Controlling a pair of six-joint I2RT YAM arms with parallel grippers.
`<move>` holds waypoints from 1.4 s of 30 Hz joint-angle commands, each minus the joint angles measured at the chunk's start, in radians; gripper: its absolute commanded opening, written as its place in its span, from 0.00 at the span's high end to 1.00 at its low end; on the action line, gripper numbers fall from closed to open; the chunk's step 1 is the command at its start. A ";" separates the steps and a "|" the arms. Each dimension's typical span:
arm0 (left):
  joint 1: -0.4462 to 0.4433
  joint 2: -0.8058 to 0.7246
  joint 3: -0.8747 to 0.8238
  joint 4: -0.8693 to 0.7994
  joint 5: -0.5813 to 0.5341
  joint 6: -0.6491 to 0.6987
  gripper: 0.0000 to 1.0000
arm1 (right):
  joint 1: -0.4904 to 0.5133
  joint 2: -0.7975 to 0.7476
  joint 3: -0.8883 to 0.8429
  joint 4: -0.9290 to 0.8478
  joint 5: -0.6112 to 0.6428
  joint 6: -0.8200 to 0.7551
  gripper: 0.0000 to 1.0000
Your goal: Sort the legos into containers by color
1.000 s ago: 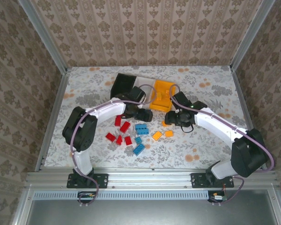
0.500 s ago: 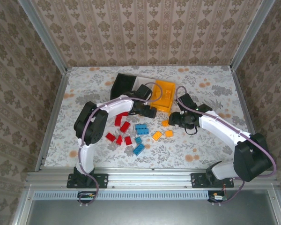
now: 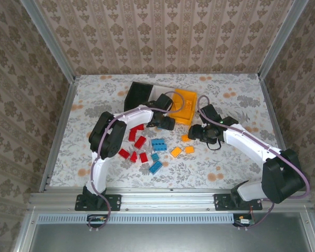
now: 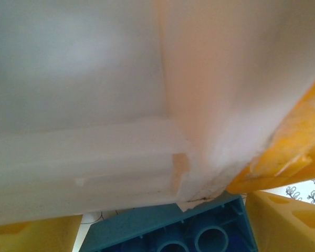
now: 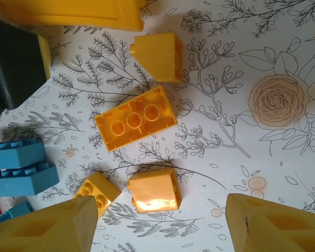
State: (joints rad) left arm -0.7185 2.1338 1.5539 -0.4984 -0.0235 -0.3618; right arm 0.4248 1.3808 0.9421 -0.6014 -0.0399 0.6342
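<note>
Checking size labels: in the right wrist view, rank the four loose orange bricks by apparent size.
1. three-hole long brick
2. top sloped brick and bottom-centre brick: look alike, unranked
3. small stubby brick

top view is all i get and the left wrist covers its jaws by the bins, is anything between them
Observer: Yes, a blue lego sits between the left jaws, its hollow underside showing, close by the white bin. I cannot tell if it is gripped.
Operator: and the right jaws, holding anything
Observer: No, they stand open over four orange legos lying on the table.
</note>
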 commanded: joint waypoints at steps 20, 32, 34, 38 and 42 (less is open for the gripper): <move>0.030 -0.308 -0.198 -0.028 0.006 -0.012 0.35 | -0.004 0.004 -0.007 0.020 -0.022 0.028 0.34; 0.171 -0.040 0.381 -0.223 0.052 0.128 0.35 | 0.015 -0.030 -0.073 0.010 -0.010 0.047 0.34; 0.181 0.038 0.486 -0.255 0.053 0.138 0.35 | 0.020 -0.044 -0.088 0.000 0.002 0.049 0.34; 0.185 0.182 0.690 -0.335 0.043 0.158 0.34 | 0.022 -0.080 -0.122 -0.009 0.012 0.061 0.34; 0.188 0.279 0.821 -0.407 0.034 0.165 0.34 | 0.022 -0.096 -0.138 -0.012 0.016 0.068 0.34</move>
State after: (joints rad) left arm -0.5285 2.3898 2.2978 -0.7937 0.0135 -0.2321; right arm 0.4397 1.3094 0.8204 -0.5861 -0.0521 0.6819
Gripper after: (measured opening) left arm 0.658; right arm 0.664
